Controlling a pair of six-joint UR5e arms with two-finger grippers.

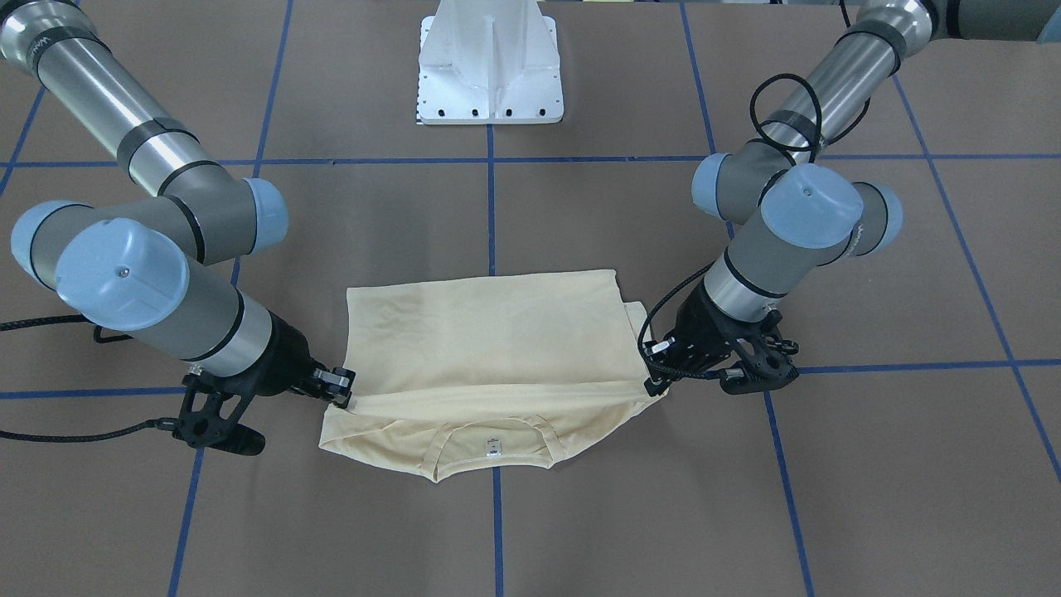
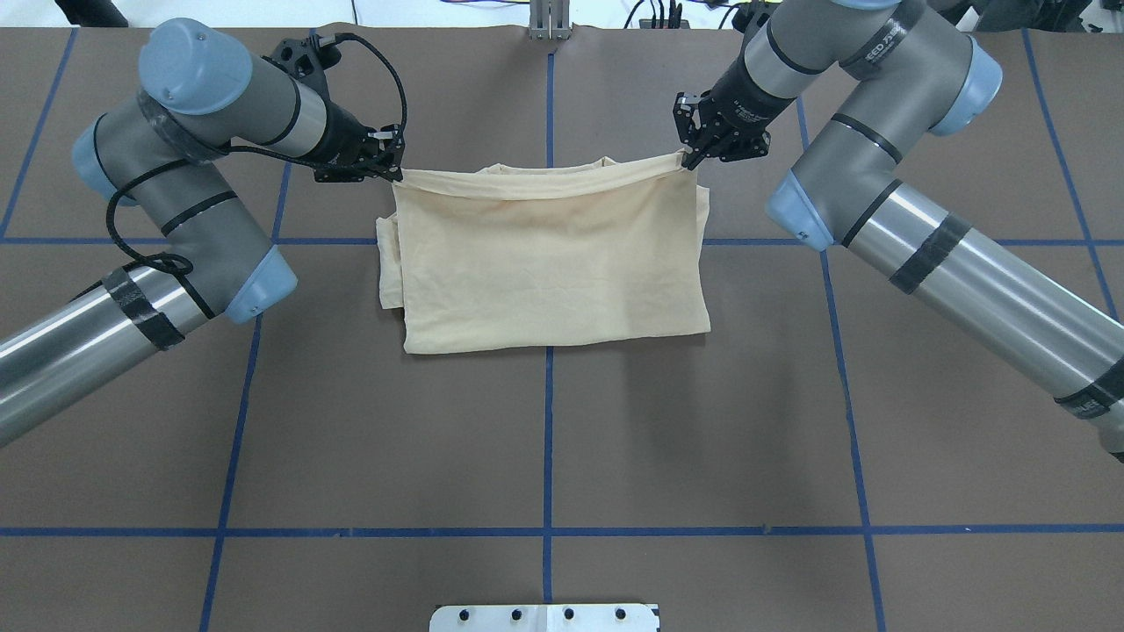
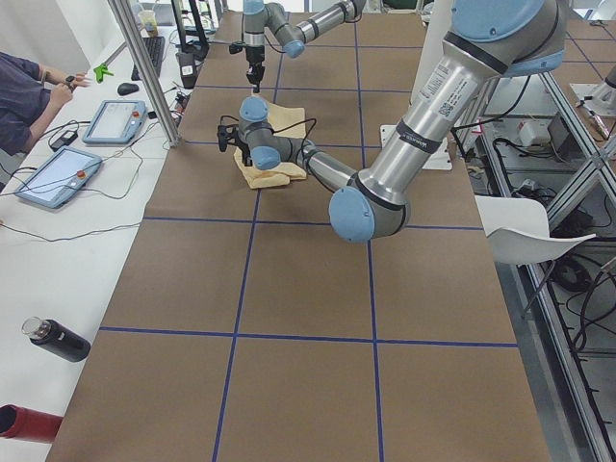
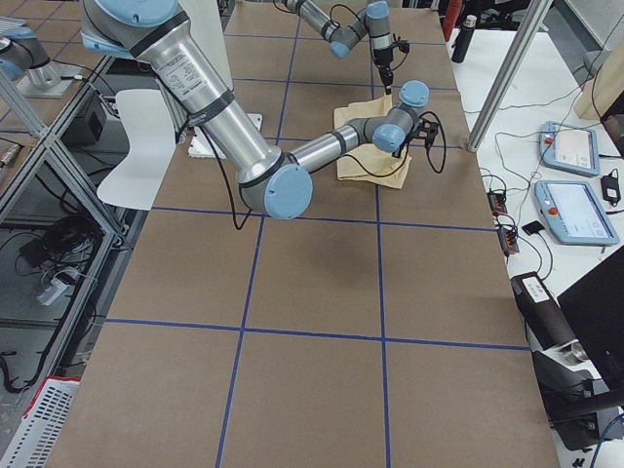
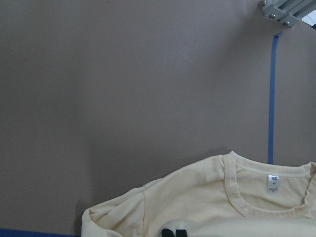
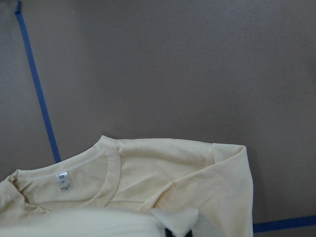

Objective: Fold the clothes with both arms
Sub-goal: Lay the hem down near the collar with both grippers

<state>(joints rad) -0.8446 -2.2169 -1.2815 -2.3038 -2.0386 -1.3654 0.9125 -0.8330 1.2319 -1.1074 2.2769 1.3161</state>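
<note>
The pale cream-yellow shirt (image 1: 489, 340) lies folded on the brown table, print hidden, its ribbed collar and white neck tag (image 1: 492, 446) toward the table's far side. Its upper layer (image 2: 544, 254) is drawn over toward the collar. My left gripper (image 2: 395, 171) is shut on that layer's left corner, and it also shows in the front view (image 1: 659, 377). My right gripper (image 2: 689, 158) is shut on the opposite corner (image 1: 340, 390). Both corners are held well above the table. The left wrist view shows the collar (image 5: 266, 195) beyond the fingertips (image 5: 168, 233); the right wrist view shows the collar (image 6: 106, 173) too.
The white pedestal base (image 1: 491, 66) stands on the robot's side of the table. Blue tape lines (image 2: 548, 439) grid the brown surface. At the operators' bench sit a person's arm (image 3: 29, 87), tablets (image 3: 53, 178) and a dark bottle (image 3: 56, 339).
</note>
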